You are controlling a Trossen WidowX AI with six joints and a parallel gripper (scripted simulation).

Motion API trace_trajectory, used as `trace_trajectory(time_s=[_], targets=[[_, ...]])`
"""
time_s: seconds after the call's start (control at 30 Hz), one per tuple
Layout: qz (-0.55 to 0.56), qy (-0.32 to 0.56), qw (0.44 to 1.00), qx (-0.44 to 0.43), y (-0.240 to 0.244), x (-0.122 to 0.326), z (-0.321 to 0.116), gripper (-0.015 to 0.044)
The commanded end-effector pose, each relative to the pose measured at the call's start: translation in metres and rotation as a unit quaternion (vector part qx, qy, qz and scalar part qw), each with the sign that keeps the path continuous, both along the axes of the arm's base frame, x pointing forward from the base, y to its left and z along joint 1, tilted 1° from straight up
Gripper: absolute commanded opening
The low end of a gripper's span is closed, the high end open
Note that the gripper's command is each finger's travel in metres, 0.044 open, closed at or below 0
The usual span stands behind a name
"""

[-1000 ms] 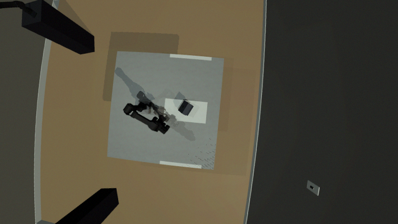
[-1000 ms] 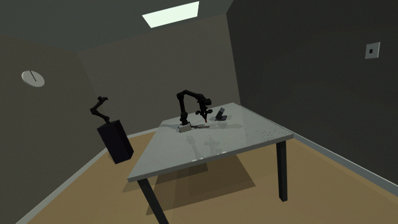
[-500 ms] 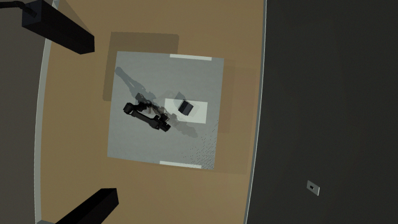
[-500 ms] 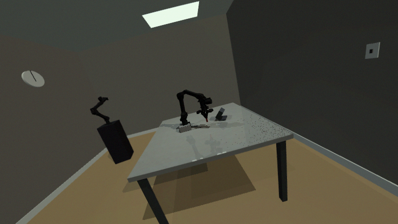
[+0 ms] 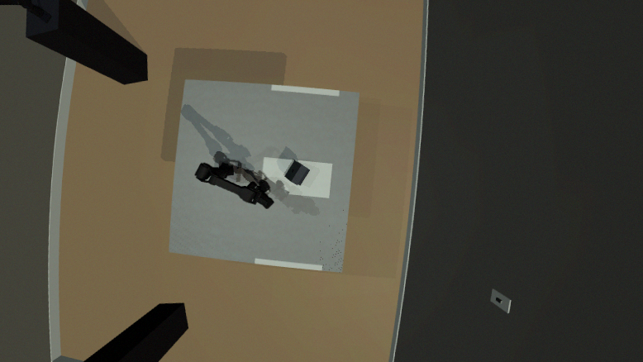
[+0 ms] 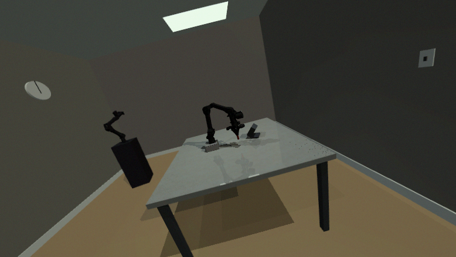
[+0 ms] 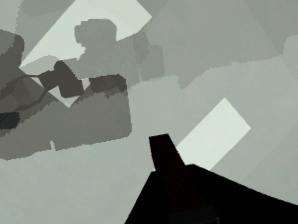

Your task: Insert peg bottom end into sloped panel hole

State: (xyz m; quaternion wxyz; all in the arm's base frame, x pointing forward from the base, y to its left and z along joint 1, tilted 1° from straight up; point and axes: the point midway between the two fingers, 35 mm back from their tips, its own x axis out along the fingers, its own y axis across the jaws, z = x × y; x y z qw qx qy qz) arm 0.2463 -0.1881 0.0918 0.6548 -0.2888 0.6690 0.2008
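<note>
A dark red peg [image 6: 238, 137] [image 7: 167, 152] is held in my gripper [image 6: 236, 134] [image 7: 173, 176], which is shut on it. The peg's lower end sticks out below the fingertips, above the table top in the exterior view. The dark sloped panel [image 5: 297, 173] [image 6: 252, 130] stands on the table, to the right of my gripper in the exterior view. The hole's shape is too small to make out. In the top view the arm hides the peg and fingertips.
The arm [image 5: 231, 185] [image 6: 208, 124] reaches out over the table [image 5: 216, 229] [image 6: 197, 172]. A small pale block [image 6: 211, 146] lies at its base. Bright reflections and arm shadows cross the table top. A second arm stands on a dark pedestal [image 6: 133, 164] beyond the table's edge.
</note>
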Motion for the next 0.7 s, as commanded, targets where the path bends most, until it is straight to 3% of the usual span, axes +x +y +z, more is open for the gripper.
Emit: trace_trajectory(time_s=[0.0, 0.67], targets=[[-0.014, -0.002, 1.0, -0.009, 0.002, 0.002, 0.0, 0.0], [-0.069, -0.023, 0.996, -0.042, 0.016, 0.018, 0.0, 0.0]])
